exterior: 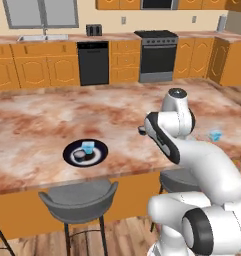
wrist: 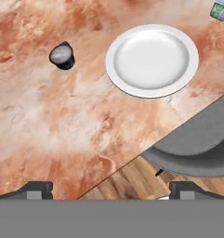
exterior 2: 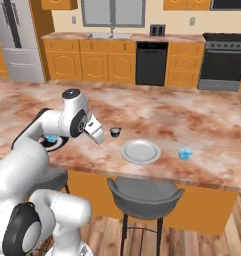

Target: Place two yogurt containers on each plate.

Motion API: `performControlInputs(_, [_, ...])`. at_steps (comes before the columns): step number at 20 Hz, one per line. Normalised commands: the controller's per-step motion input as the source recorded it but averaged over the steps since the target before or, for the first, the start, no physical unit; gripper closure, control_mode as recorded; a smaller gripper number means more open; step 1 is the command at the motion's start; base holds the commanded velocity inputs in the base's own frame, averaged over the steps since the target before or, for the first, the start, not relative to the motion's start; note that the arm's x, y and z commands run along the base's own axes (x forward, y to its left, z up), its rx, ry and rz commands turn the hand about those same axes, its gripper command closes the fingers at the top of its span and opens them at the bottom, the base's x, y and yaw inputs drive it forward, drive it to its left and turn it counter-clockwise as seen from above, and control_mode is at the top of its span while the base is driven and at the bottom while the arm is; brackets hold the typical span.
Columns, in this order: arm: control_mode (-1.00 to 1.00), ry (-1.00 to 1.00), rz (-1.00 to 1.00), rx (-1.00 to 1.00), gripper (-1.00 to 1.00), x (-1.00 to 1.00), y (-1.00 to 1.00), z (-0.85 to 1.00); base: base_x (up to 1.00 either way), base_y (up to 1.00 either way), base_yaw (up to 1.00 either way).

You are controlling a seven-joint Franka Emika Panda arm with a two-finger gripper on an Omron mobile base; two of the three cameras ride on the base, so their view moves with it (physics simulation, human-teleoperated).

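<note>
Hovering above the marbled counter (wrist: 48, 116), our gripper (wrist: 111, 188) holds nothing, fingers spread wide. We judge the dark plate (exterior: 85, 152) at left centre done, with two cups on it. The grey plate (wrist: 152, 60), upper centre, is bare; the dark cup (wrist: 62, 56) sits upper left, the blue cup (wrist: 221, 9) in the top right corner. Next we descend on the dark cup. Orange cabinets (exterior: 42, 67) line the far wall.

A long kitchen island with a mottled reddish-brown marble top (exterior 2: 192, 120) carries a black plate with a thin white ring (exterior: 99, 156), a plain light grey round plate (exterior 2: 140, 151), a small dark round cup (exterior 2: 115, 132) near the grey plate, and a pale blue squarish cup (exterior 2: 184, 153) on its other side.
</note>
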Motion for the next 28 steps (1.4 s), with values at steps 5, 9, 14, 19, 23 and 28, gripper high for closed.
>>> performControlInputs(5, [1.0, 0.0, 0.0, 0.0, -1.0, 0.0, 0.0, 0.0, -0.16, -0.97, 0.0])
performControlInputs(9, [1.0, 0.0, 0.0, 0.0, -1.0, 0.0, 0.0, 0.0, 0.5, -0.32, 0.05])
performControlInputs(14, [1.0, 0.0, 0.0, 0.0, -1.0, 0.0, 0.0, 0.0, 0.78, 0.18, 0.05])
performControlInputs(19, [1.0, 0.0, 0.0, 0.0, -1.0, 0.0, 0.0, 0.0, 0.41, -0.5, 0.27])
performControlInputs(23, [1.0, 0.0, 0.0, 0.0, -1.0, 0.0, 0.0, 0.0, 0.21, -0.21, 0.16])
performControlInputs(28, [1.0, 0.0, 0.0, 0.0, -1.0, 0.0, 0.0, 0.0, 0.3, 0.0, 0.03])
